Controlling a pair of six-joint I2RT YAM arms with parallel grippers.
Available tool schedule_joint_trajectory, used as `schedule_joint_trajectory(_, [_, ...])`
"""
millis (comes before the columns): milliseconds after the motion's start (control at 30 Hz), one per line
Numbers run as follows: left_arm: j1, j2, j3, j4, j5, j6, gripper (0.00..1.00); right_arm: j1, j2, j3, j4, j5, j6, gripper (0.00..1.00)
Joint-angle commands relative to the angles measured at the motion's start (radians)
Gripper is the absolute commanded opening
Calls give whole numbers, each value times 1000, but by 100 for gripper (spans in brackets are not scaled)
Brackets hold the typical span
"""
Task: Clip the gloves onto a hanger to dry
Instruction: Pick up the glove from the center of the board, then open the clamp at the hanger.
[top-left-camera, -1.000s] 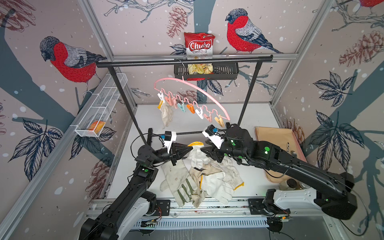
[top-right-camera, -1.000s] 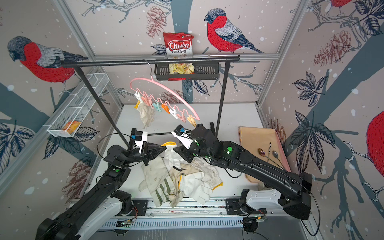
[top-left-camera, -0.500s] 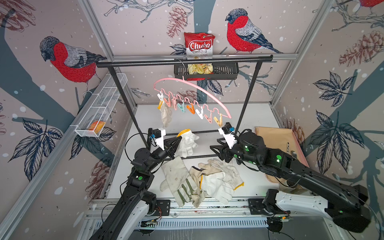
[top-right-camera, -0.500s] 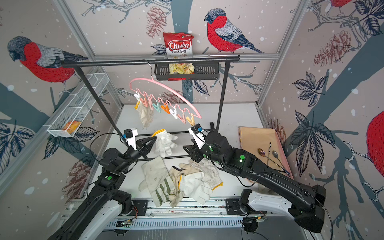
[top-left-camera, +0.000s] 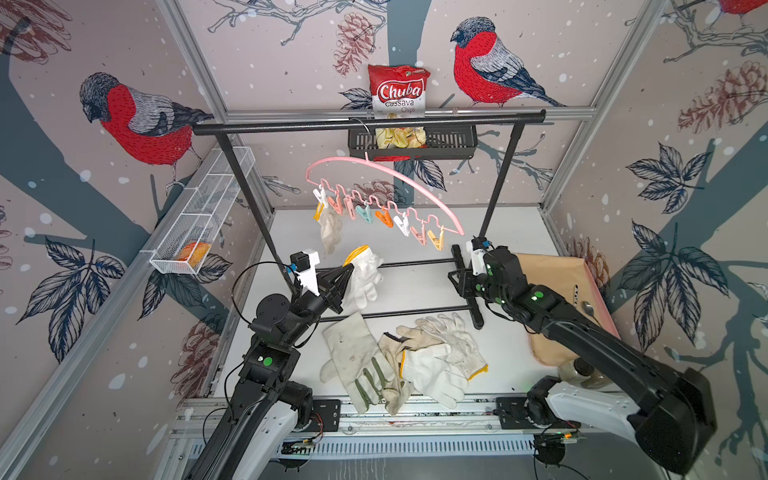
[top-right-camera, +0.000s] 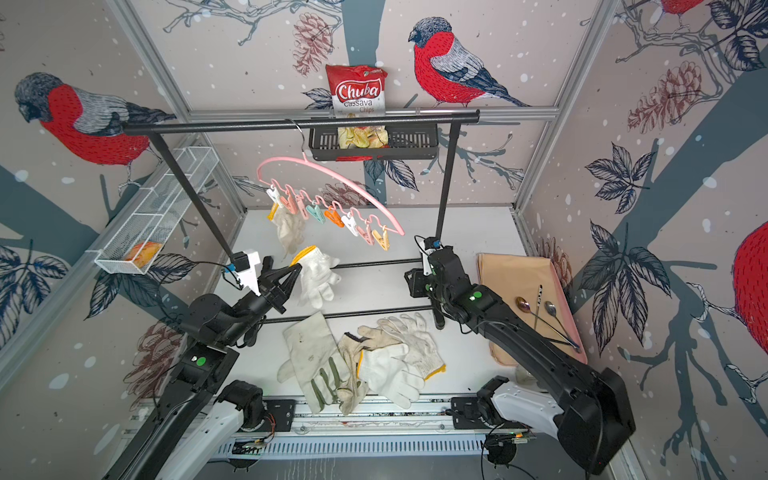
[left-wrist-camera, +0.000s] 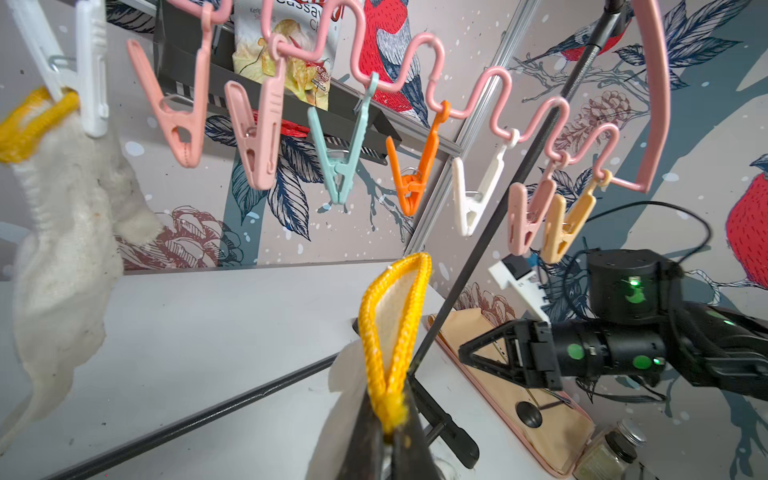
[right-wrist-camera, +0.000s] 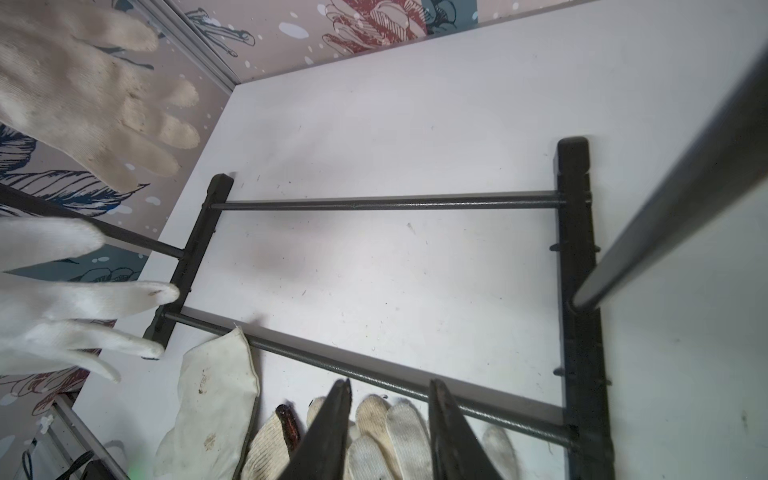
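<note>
The pink hanger (top-left-camera: 386, 172) (top-right-camera: 332, 174) (left-wrist-camera: 660, 83) hangs by its hook from the black rack's top bar, with a row of pastel clothespins. One knit glove (top-left-camera: 330, 230) (top-right-camera: 289, 230) (left-wrist-camera: 62, 232) hangs from the white clip at its left end. My left gripper (top-left-camera: 348, 269) (top-right-camera: 297, 269) (left-wrist-camera: 390, 432) is shut on the yellow cuff of another knit glove (top-left-camera: 365, 278) (top-right-camera: 318, 276) (left-wrist-camera: 395, 332), held in the air below the clips. Several more gloves (top-left-camera: 399, 361) (top-right-camera: 361, 357) (right-wrist-camera: 374, 440) lie piled at the table's front. My right gripper (top-left-camera: 454, 279) (top-right-camera: 410, 282) (right-wrist-camera: 390, 384) is open and holds nothing, near the rack's right post.
The black rack (top-left-camera: 365, 124) stands mid-table, its base bars (right-wrist-camera: 386, 203) on the white surface. A black basket with a chip bag (top-left-camera: 411, 141) hangs on the back wall. A white wire basket (top-left-camera: 199, 224) is on the left wall. A tan tray with spoons (top-right-camera: 523, 282) lies at the right.
My left gripper has raised the yellow-cuffed glove a little higher. My right gripper has drawn back to the right, away from that glove, and its jaws have narrowed.
</note>
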Motion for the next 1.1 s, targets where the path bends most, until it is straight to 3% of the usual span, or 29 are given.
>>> schedule_joint_trajectory(0, [-2, -5, 22, -21, 38, 26, 0, -11, 119, 54, 32, -14, -20, 34])
schedule_joint_trajectory(300, [0, -29, 55, -77, 7, 18, 0, -96, 529, 283, -32, 36, 3, 22])
schedule_joint_trajectory(467, [-1, -36, 63, -89, 12, 12, 0, -119, 633, 332, -26, 120, 10, 22])
schedule_joint_trajectory(800, [0, -21, 68, -58, 29, 8, 0, -269, 551, 249, -21, 186, 22, 19])
schedule_joint_trajectory(1067, [0, 13, 100, 0, 39, -10, 0, -319, 448, 172, -36, 189, -9, 20])
